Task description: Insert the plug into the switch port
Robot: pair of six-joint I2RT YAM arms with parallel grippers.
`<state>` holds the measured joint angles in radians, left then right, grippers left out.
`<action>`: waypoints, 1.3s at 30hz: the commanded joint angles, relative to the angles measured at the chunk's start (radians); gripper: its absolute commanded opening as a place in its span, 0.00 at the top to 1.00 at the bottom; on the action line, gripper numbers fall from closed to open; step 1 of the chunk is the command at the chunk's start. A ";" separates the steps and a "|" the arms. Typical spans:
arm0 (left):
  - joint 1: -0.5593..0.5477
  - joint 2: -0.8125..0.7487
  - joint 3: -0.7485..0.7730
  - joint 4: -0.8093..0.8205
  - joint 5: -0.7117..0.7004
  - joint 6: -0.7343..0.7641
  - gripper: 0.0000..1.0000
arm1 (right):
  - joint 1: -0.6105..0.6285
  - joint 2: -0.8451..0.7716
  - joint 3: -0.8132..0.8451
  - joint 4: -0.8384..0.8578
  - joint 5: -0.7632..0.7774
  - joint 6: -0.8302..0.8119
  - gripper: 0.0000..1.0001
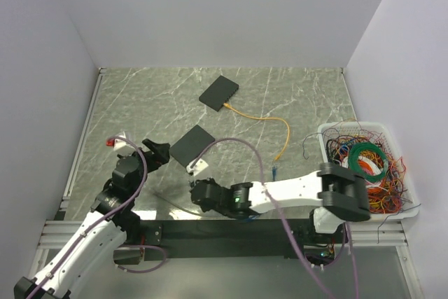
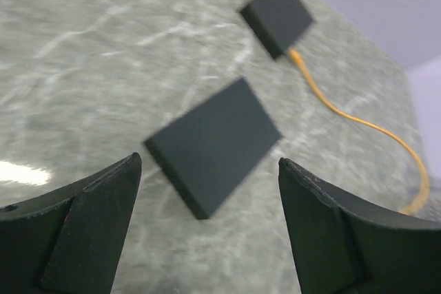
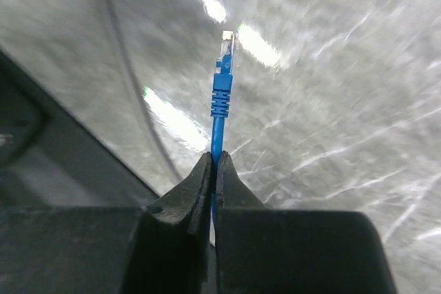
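A flat black switch box (image 1: 191, 144) lies on the marble table, and in the left wrist view (image 2: 213, 144) it sits just ahead of the fingers. My left gripper (image 1: 158, 153) (image 2: 208, 162) is open and empty, close to the box's left side. My right gripper (image 1: 198, 187) (image 3: 215, 160) is shut on a blue cable (image 3: 218, 129). The cable's clear plug (image 3: 226, 45) sticks out past the fingertips, above the table near its front edge. Which face of the box holds the port cannot be told.
A second black box (image 1: 218, 92) lies further back with a yellow cable (image 1: 276, 122) plugged in. A loose blue cable end (image 1: 273, 171) lies mid-table. A white bin (image 1: 329, 131) of tangled wires stands at the right. A small white and red part of my left arm shows at the left.
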<state>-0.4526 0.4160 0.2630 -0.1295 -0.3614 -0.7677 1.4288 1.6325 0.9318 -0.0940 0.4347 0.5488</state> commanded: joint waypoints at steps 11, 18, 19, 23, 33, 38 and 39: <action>-0.006 0.006 0.050 0.321 0.608 -0.056 0.19 | -0.131 -0.502 -0.235 0.213 -0.168 -0.059 1.00; -0.021 -0.016 -0.039 0.599 0.821 -0.197 0.20 | -0.143 -0.681 -0.339 0.361 -0.339 -0.087 1.00; -0.026 -0.022 -0.053 0.669 0.847 -0.221 0.20 | -0.143 -0.694 -0.349 0.394 -0.358 -0.092 1.00; -0.040 -0.061 -0.113 0.761 0.863 -0.251 0.20 | -0.145 -0.746 -0.376 0.438 -0.413 -0.089 1.00; -0.049 -0.086 -0.119 0.843 0.897 -0.282 0.20 | -0.168 -0.764 -0.387 0.458 -0.436 -0.064 1.00; -0.049 -0.114 -0.045 0.687 0.843 -0.236 0.22 | -0.148 -0.722 -0.323 0.320 -0.251 -0.095 1.00; -0.051 -0.118 -0.025 0.568 0.798 -0.217 0.23 | -0.137 -0.708 -0.283 0.280 -0.187 -0.102 1.00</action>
<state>-0.4992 0.3199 0.1497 0.5842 0.4957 -1.0298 1.2751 0.8955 0.5652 0.2600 0.0837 0.4744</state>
